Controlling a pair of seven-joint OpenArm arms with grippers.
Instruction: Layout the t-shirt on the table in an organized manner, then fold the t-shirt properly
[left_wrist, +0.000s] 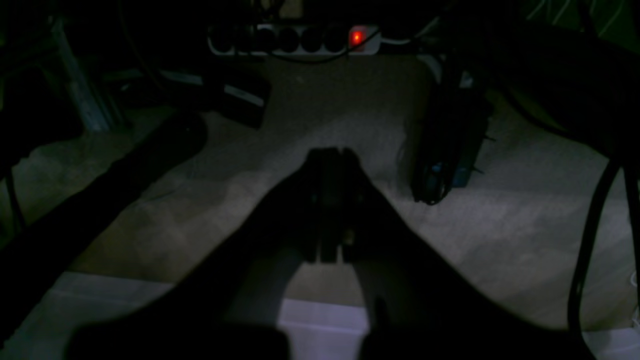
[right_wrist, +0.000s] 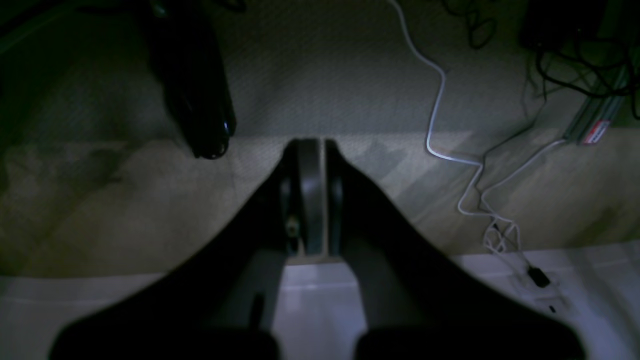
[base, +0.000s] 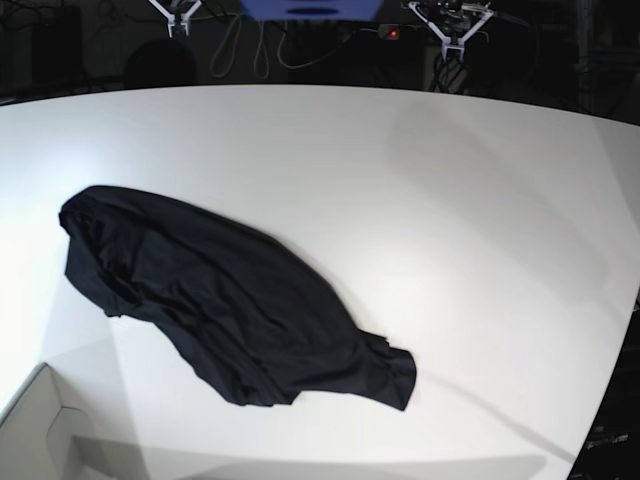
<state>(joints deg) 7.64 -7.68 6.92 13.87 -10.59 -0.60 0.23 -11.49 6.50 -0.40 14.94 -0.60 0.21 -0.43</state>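
**Nothing started: shirt lying bunched**

I am seeing the t-shirt lying crumpled on the bench, left of centre, not yet spread or folded. I am holding both the right gripper and the left gripper off the bench over the floor, jaws together and gripping nothing.

Both wrist views are very dark and a bit blurry. The arms near the cameras show only as black shapes. A tiny red light glows at the top of the left wrist view. The base view is bright. The white counter shines, with soft gray shadows near the bottom, and its edges look curved.
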